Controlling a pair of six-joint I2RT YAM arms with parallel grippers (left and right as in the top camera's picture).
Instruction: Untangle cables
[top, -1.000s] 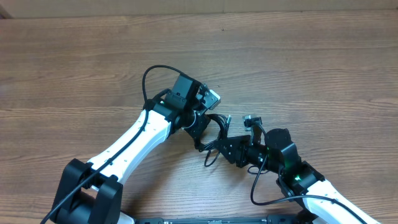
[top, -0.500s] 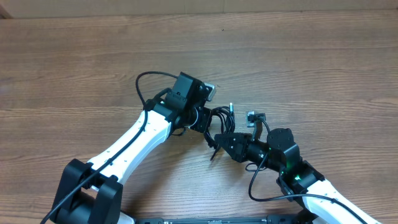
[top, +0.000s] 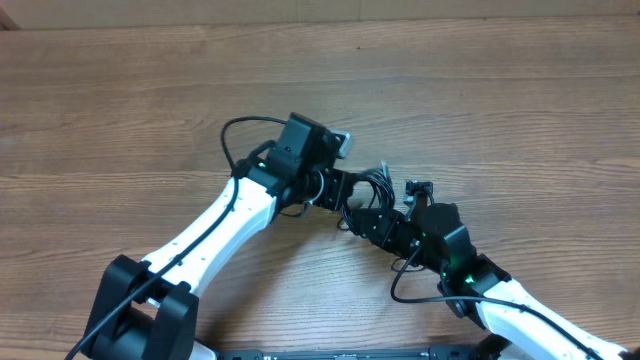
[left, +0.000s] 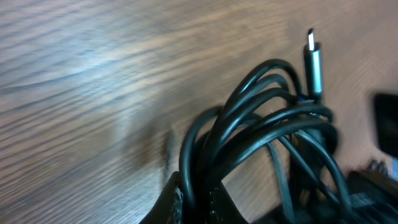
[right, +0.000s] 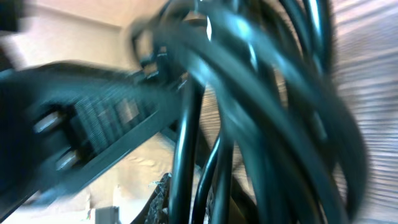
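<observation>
A: Cables (top: 362, 192) bunched in one black knot at frame centre, over the wooden surface (top: 120, 90); touching it or just clear of it, cannot tell.

B: Held from both sides?

A: Yes. Centre-left, left gripper (top: 343, 188) with jaws clamped on a few loops, seen from the left wrist running down between the fingertips (left: 177, 200). Just right of that, a silver plug (left: 314, 59) sticking up free of the loops. Lower right of centre, right gripper (top: 375, 222) pressed into the same knot, jaws apparently clamped on several strands, though badly blurred in its own view.

B: Best way to do this step?

A: Probably draw the two grips apart slowly, along opposite diagonals, and watch whether the loops slide or cinch. If cinching, stop and slacken. Better to follow the free plug end and feed it back through a loop than to pull hard on the middle.

B: Room to work?

A: Plenty. Bare wood across the whole upper half and far left of the frame. Tighter toward the bottom edge, near the arm bases, so likely wiser to spread upward and outward.
</observation>
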